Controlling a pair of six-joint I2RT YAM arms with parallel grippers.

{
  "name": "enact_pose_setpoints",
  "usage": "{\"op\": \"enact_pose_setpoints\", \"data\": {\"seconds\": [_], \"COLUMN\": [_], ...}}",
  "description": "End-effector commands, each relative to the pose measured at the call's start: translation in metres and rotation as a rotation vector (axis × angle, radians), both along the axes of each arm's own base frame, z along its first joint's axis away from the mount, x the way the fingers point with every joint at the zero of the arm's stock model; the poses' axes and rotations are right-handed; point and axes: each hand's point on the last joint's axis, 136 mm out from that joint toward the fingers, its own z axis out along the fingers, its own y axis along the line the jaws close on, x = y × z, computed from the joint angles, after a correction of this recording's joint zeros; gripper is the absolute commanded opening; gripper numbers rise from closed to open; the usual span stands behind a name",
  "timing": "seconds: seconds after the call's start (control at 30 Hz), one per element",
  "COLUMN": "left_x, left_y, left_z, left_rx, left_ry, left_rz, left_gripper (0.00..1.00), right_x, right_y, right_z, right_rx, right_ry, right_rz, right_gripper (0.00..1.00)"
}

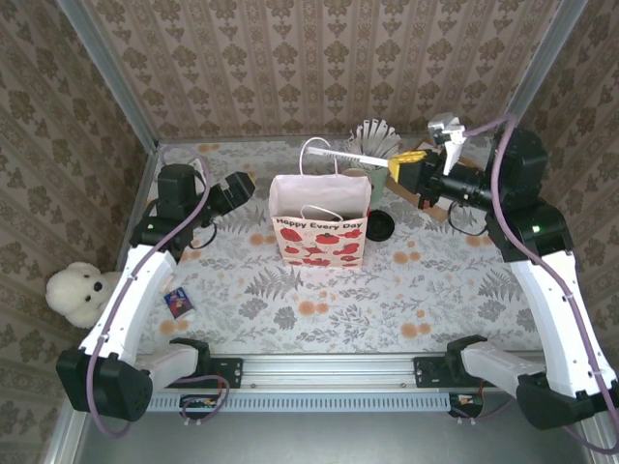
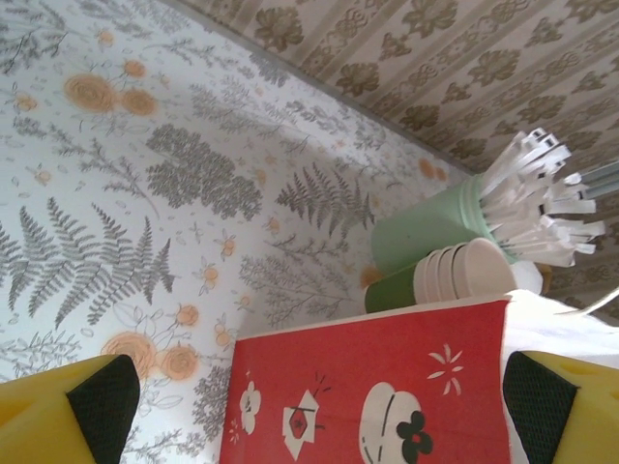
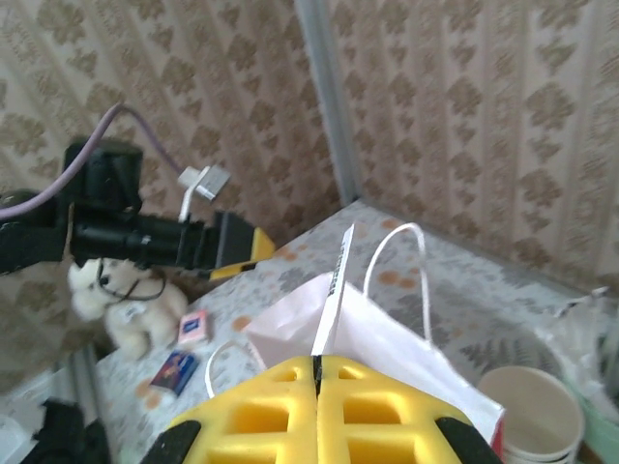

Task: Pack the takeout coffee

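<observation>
Am holding right claw (image 3: 316, 365) pinched shut on white-wrapped stick (image 3: 334, 290), hovering at 1 o'clock of paper bag (image 1: 319, 232) in top view, stick pointing across bag mouth. Left claw (image 1: 240, 187) is standing wide open at bag's 10 o'clock, gripping nothing. Black lid (image 1: 379, 225) is sitting on table (image 1: 464, 290) just beside bag at its 3 o'clock, takeout coffee already packed.

Judging step in hand: dropping stick into bag. Doing it well means tipping stick down inside mouth, clear of handles (image 3: 392, 230), before releasing, and keeping wrist from knocking bag.

Floral table (image 1: 435, 300) holds paper bag (image 1: 319, 232) with takeout coffee (image 1: 379, 226) inside, cups (image 2: 450, 275).
</observation>
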Motion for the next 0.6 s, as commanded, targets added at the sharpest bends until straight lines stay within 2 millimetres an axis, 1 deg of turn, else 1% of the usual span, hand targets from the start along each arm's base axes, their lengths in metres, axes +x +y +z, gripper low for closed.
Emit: {"op": "enact_pose_setpoints", "data": {"seconds": [0.0, 0.17, 0.23, 0.37, 0.4, 0.47, 0.57], "left_x": [0.000, 0.001, -0.001, -0.005, -0.006, -0.008, -0.008], "left_y": [-0.003, -0.021, -0.022, -0.008, -0.006, -0.004, 0.008], "left_z": [-0.003, 0.001, -0.002, -0.019, -0.022, -0.029, -0.042], "left_rx": [0.031, 0.050, 0.084, 0.173, 0.184, 0.199, 0.246], "left_ry": [0.018, -0.020, -0.006, 0.066, 0.079, 0.110, 0.168], "left_rz": [-0.018, -0.098, -0.102, -0.054, -0.050, -0.048, 0.010], "left_gripper": [1.00, 1.00, 1.00, 1.00, 1.00, 1.00, 1.00], "right_x": [-0.011, 0.009, 0.015, 0.022, 0.028, 0.038, 0.050], "right_y": [0.017, 0.025, 0.029, 0.043, 0.048, 0.056, 0.070], "right_z": [-0.015, -0.040, -0.049, -0.065, -0.073, -0.081, -0.090], "right_rx": [-0.039, -0.113, -0.141, -0.207, -0.232, -0.265, -0.301], "right_ry": [0.069, 0.142, 0.178, 0.239, 0.256, 0.254, 0.248], "right_rz": [0.132, 0.137, 0.155, 0.184, 0.186, 0.160, 0.138], "right_gripper": [0.00, 0.00, 0.00, 0.00, 0.00, 0.00, 0.00]}}
